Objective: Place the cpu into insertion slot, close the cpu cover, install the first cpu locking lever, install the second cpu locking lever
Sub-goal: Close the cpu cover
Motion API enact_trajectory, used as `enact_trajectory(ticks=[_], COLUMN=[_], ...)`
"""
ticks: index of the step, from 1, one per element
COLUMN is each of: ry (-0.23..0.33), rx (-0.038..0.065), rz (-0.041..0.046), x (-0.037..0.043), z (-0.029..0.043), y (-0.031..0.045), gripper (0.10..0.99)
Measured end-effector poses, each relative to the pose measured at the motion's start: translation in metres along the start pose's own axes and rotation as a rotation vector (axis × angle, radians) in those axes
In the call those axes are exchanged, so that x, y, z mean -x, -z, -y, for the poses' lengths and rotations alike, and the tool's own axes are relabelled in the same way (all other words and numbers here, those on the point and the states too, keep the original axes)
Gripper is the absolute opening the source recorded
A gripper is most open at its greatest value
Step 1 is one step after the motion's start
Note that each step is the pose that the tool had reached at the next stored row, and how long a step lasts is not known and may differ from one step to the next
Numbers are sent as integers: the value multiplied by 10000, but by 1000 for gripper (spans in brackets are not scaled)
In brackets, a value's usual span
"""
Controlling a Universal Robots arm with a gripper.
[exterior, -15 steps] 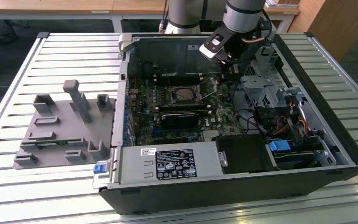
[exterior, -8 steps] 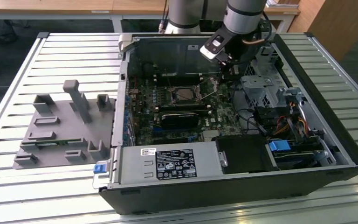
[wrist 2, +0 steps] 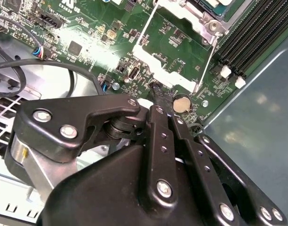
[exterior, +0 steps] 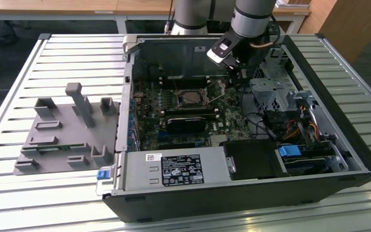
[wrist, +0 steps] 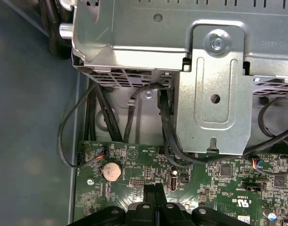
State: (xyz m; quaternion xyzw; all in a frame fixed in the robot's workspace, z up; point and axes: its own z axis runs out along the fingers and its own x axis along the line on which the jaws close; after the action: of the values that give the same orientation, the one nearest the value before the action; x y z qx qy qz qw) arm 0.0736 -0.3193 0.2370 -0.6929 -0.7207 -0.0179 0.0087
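the arm (exterior: 252,19) angles steeply downward, its black hand (wrist 2: 156,92) pinched fully closed, tips pointing down.

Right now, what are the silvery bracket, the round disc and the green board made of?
Silvery folded bracket: looks like bare sheet metal, probably steel; dull grey sheen, pressed ribs. Round flat disc: matte metal face, likely a coin cell. Green circuit board: coated laminate with a slight gloss, probably fibreglass.

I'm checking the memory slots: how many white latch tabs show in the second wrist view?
2. One white tab sits nearer the coin battery; the second tab is beside it, both at the ends of the long black slots. Others may be hidden.
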Motion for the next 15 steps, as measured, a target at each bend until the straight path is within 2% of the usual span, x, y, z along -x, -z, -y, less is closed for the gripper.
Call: enact_trajectory(ticks=[5, 15], ry=[-1, -1], rx=[-1, -1], rz=[1, 1], x=[-1, -7], z=[23, 190], y=[-6, -5], gripper=[106, 106])
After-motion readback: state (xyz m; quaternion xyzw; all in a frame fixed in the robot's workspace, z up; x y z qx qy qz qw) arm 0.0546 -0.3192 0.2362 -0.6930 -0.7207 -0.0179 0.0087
